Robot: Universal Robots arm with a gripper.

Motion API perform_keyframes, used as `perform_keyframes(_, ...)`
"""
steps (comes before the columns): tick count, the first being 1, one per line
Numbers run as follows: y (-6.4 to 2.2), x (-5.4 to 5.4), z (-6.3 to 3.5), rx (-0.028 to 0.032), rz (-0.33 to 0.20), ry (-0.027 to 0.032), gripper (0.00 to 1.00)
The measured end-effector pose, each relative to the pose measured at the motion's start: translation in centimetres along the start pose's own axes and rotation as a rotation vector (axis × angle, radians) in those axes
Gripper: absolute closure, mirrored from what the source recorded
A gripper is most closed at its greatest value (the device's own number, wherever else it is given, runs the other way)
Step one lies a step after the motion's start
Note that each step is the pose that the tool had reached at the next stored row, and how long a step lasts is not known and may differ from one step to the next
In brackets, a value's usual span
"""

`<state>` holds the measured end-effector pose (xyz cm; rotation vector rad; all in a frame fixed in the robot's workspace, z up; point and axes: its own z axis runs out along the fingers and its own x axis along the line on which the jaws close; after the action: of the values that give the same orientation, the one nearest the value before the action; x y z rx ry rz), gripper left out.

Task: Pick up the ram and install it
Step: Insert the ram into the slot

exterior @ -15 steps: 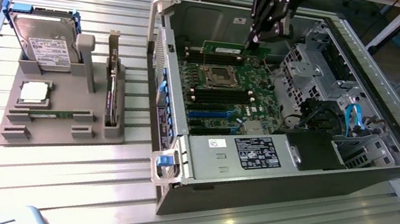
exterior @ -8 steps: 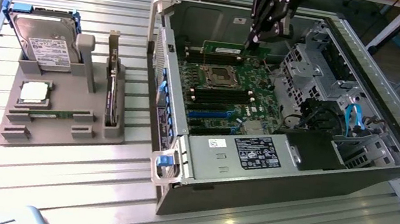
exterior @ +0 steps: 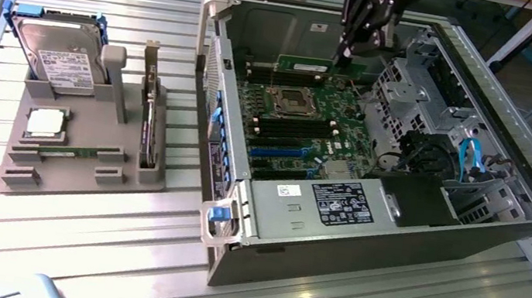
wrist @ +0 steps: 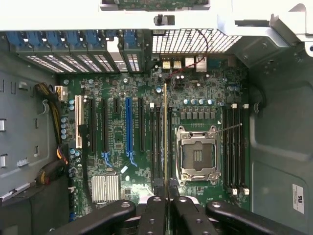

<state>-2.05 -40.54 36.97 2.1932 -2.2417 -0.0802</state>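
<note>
One ram (wrist: 165, 132) stick hangs edge-on inside the open computer case (exterior: 388, 244), clamped between the narrowly closed fingers of the gripper (wrist: 165, 195). It runs lengthwise over the dark memory slots (wrist: 157, 142) just beside the empty processor socket (wrist: 197, 154), and appears to be above the board rather than seated. Judging by this, the pick-up is done and the installing is in hand. That step calls for the stick's lower edge to meet a single slot squarely along its whole length; which of the neighbouring slots it lines up with cannot be told. The socket's metal frame stands close on one side and the long expansion slots (wrist: 128, 125) lie on the other, so there seems to be little room for sideways drift. The bundled cables (wrist: 54, 122) and the silver heatsink (wrist: 106, 187) lie apart from the slots. Outside the case, well apart, a grey parts holder (exterior: 84, 178) carries a hard drive (exterior: 60, 57), a processor chip (exterior: 45, 123) and an expansion card (exterior: 149, 132).
</note>
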Motion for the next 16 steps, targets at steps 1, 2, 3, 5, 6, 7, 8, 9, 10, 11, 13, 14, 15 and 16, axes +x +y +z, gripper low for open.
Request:
perform_keyframes(1,-0.18,0.0,0.00,-0.0003,0.000,-0.0001,0.88)
perform_keyframes(2,-0.38,0.0,-0.01,-0.0007,0.000,-0.0001,0.88)
perform_keyframes(3,-0.64,0.0,-0.02,-0.0013,0.000,0.0000,0.88)
perform_keyframes(5,-1.25,0.0,-0.04,-0.0029,0.000,-0.0001,0.88)
perform_keyframes(6,-1.45,0.0,-0.05,-0.0035,0.000,0.0000,0.88)
perform_keyframes(7,-1.62,0.0,-0.06,-0.0039,0.000,0.0000,0.88)
perform_keyframes(8,-1.69,0.0,-0.06,-0.0041,0.000,0.0001,0.88)
perform_keyframes(9,-1.69,0.0,-0.06,-0.0041,0.000,0.0000,0.88)
perform_keyframes(10,-1.69,0.0,-0.06,-0.0041,0.000,0.0000,0.88)
perform_keyframes(11,-1.69,0.0,-0.06,-0.0041,0.000,0.0000,0.88)
perform_keyframes(13,-1.69,0.0,-0.06,-0.0041,0.000,0.0000,0.88)
perform_keyframes(14,-1.69,0.0,-0.06,-0.0041,0.000,0.0000,0.88)
perform_keyframes(15,-1.69,0.0,-0.06,-0.0041,0.000,0.0000,0.88)
perform_keyframes(16,-1.69,0.0,-0.05,-0.0039,0.000,-0.0007,0.88)
